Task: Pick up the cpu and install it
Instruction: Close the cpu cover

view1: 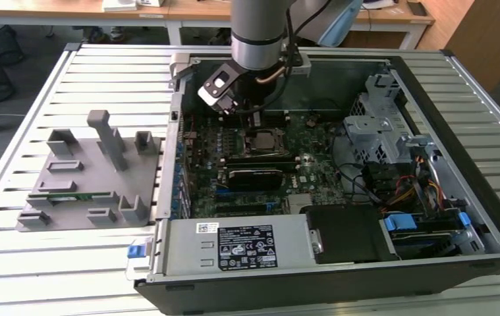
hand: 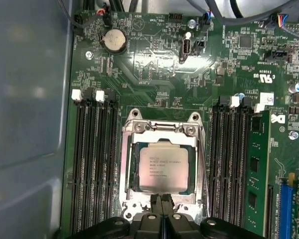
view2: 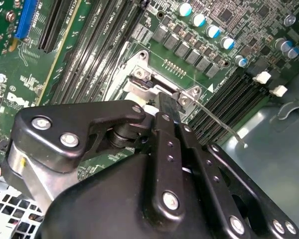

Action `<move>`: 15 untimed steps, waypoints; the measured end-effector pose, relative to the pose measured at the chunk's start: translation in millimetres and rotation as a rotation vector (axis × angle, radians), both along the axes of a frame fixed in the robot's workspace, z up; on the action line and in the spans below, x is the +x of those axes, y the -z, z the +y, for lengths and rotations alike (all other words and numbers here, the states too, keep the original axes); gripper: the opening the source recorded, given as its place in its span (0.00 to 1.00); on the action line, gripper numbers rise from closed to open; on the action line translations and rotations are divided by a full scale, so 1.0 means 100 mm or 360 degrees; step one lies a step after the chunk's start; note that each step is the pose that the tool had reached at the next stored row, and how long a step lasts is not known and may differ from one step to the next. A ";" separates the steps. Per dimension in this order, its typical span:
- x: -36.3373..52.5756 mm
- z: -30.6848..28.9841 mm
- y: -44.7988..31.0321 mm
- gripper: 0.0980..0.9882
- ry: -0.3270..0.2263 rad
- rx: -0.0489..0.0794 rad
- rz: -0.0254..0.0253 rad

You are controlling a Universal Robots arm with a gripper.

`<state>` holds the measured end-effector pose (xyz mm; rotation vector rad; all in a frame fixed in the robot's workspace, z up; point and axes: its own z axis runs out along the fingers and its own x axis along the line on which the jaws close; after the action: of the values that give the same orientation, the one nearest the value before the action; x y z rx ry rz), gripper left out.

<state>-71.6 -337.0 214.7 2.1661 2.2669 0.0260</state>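
The jaws, closed on nothing, hang just beside the cpu [hand: 161, 167] lying in its socket [hand: 162, 128].

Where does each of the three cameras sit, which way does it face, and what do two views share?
Exterior view: off the arm, high, looking down into the open computer case; the arm hangs over the motherboard.
First wrist view: on the wrist, facing squarely onto the cpu seated in its socket; the shut gripper has its tips at the socket's edge.
Second wrist view: on the wrist, looking slantwise along the gripper to the socket.
Shared: both wrist views show gripper, socket and memory slots.
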 end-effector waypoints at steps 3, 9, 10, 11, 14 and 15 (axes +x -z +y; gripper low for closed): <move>-0.003 0.000 0.037 0.01 0.0000 0.0000 0.00001; -0.006 0.000 0.093 0.01 0.0000 0.0000 0.00002; -0.006 0.000 0.101 0.01 0.0000 0.0000 0.00001; -0.006 0.000 0.109 0.01 0.0000 0.0000 0.00000; -0.005 0.000 0.135 0.01 0.0000 0.0000 0.00000; -0.005 0.000 0.143 0.01 0.0000 0.0000 0.00000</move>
<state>-72.2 -337.0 200.3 2.1660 2.2670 0.0261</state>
